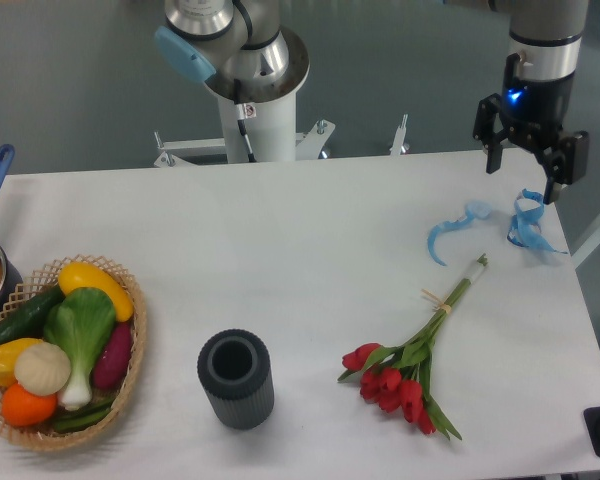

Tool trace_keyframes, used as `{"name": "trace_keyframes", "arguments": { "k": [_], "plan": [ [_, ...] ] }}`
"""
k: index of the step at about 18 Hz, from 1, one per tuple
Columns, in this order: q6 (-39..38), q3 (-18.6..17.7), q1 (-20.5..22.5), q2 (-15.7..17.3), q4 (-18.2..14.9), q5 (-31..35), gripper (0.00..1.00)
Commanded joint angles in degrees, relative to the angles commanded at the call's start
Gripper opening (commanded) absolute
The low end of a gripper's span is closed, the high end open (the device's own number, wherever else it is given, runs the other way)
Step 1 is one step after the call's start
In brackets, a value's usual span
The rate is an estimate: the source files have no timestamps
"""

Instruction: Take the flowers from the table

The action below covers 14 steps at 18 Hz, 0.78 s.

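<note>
- A UR5e's gripper [523, 170] hangs with its jaws apart and nothing between them, above the far right part of the white table [280, 250], during a trial to lift a bunch of tulips.
- The flowers [412, 362] lie flat on the table, well below and to the left of the gripper in the camera's view: red heads at the end farthest from it, the cut stem tips pointing up toward it, a thin band [438, 301] round the stems about midway.
- Two curly blue ribbons [528, 225] lie almost directly beneath the open fingers, between the gripper and the stem ends. A straight descent here would likely snag ribbon instead of stems.
- The stems look thin and lie flush on the tabletop; a grasp set too high could close on air, and one set too low could drive the fingertips into the surface.
- Closing over the blooms or the loose leaves, not the banded section, risks crushing petals or pulling out a single stem while the others stay down.
- A dark ribbed cylinder [236, 378] stands farther left of the bouquet, and a basket [135, 340] of vegetables sits farther left again; both appear clear of any direct path.
</note>
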State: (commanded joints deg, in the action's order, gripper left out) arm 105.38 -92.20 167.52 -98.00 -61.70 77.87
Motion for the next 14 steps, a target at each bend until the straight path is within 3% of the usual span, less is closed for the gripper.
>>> {"name": "trace_keyframes", "arguments": {
  "k": [8,14],
  "plan": [
    [-1.23,-0.79,-0.70,-0.61,0.09,-0.17,1.00],
    [-11.06,-1.93,-5.53,-4.21,5.97,-1.14,1.00]
  ]
}}
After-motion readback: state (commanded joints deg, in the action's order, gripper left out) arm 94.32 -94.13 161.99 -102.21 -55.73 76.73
